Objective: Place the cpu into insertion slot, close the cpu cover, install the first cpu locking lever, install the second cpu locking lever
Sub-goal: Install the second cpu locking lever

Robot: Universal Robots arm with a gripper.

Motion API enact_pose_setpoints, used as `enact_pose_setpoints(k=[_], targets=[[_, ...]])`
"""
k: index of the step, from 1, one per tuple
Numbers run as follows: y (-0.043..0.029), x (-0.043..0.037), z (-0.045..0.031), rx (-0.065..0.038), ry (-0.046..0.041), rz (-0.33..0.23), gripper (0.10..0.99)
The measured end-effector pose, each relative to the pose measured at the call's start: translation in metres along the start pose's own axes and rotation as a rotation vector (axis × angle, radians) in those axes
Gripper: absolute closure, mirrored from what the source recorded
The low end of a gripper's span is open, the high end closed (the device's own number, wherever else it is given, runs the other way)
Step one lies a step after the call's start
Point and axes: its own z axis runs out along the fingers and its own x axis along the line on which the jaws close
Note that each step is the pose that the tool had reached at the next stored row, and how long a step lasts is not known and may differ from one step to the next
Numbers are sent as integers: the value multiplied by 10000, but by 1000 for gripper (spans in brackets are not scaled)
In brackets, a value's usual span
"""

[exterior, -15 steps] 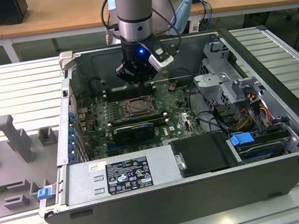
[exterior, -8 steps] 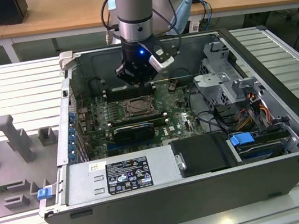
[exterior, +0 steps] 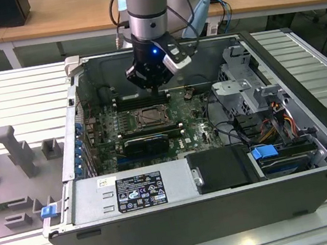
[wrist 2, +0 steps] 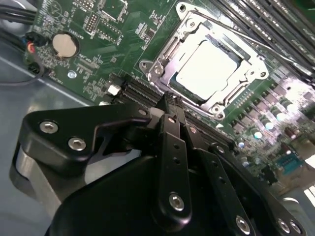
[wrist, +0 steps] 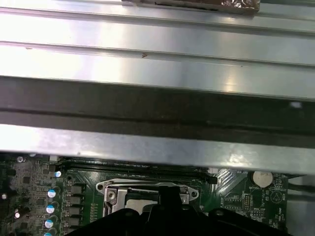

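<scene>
Hovering just above the insertion slot (wrist 2: 206, 69) where the cpu (wrist 2: 209, 66) sits under the closed cpu cover (wrist 2: 162, 61), the gripper (wrist 2: 170, 101) has clenched, empty jaws, apparently for pressing.

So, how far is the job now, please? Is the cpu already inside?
Done: the cpu lies in the insertion slot, and the cpu cover appears closed, framing it. In hand: nothing visibly held; the gripper hangs above the socket's edge with its fingers together. Left: I cannot tell from these views whether either locking lever is latched, so both count as open.
</scene>
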Motion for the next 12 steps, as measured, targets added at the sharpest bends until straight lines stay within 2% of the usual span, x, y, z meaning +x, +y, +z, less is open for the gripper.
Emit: enact_pose_setpoints(k=[1,2,12], targets=[[3,-1,-64,-1,0,0,980],[-4,-2,-82,-5,-2,-1,980],[-174,11,-85,-3,-1,10,980]])
